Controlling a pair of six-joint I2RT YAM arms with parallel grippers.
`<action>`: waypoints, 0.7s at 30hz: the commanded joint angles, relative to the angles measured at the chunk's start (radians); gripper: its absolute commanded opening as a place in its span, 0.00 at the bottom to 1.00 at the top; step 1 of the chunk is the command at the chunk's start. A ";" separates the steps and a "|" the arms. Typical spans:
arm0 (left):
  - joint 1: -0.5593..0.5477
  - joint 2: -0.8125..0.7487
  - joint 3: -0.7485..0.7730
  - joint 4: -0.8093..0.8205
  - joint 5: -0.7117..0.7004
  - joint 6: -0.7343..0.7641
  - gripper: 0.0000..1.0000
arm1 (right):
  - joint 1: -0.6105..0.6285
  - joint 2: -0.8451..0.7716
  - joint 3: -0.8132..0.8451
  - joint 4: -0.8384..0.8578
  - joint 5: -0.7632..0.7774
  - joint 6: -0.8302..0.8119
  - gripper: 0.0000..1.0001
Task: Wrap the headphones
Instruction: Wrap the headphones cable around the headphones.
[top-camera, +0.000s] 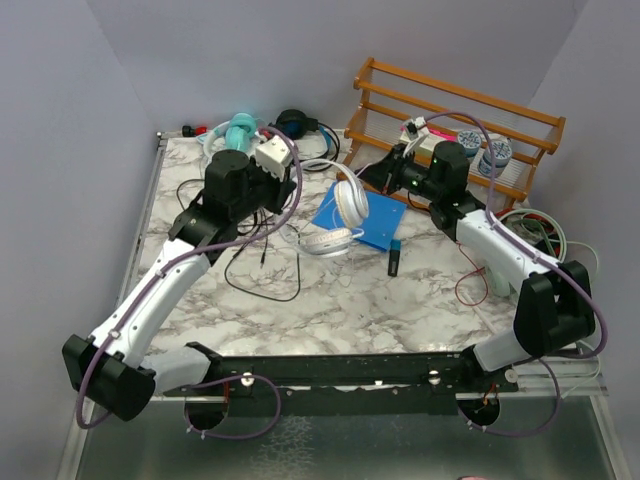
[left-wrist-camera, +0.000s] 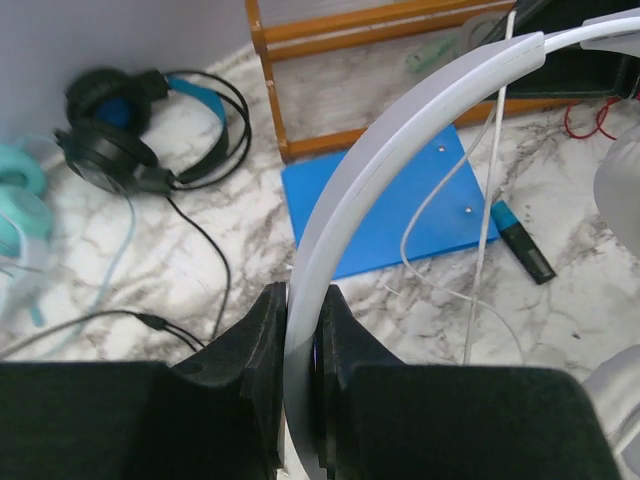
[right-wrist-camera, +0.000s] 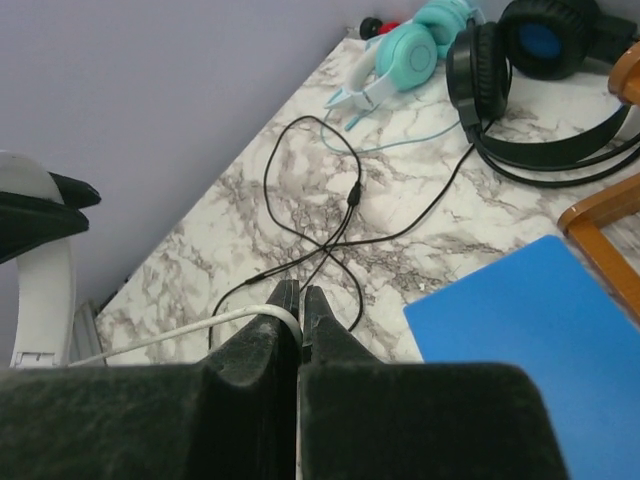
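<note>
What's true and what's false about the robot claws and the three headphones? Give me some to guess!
1. The left claw grips the white headphones by the headband. True.
2. The right claw pinches a black cable. False: it pinches a white cable.
3. The black headphones are held in a claw. False: they lie on the table beside the wooden rack.
4. The teal headphones lie on the table near the wall. True.
</note>
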 joint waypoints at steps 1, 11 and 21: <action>-0.032 -0.083 -0.061 0.055 -0.082 0.275 0.00 | -0.034 -0.044 0.085 -0.176 -0.039 -0.046 0.01; -0.052 -0.151 -0.203 0.065 0.019 0.865 0.00 | -0.034 -0.083 0.127 -0.335 -0.290 -0.063 0.02; -0.052 -0.081 -0.161 0.091 -0.120 0.831 0.00 | -0.034 -0.120 0.065 -0.219 -0.532 0.088 0.06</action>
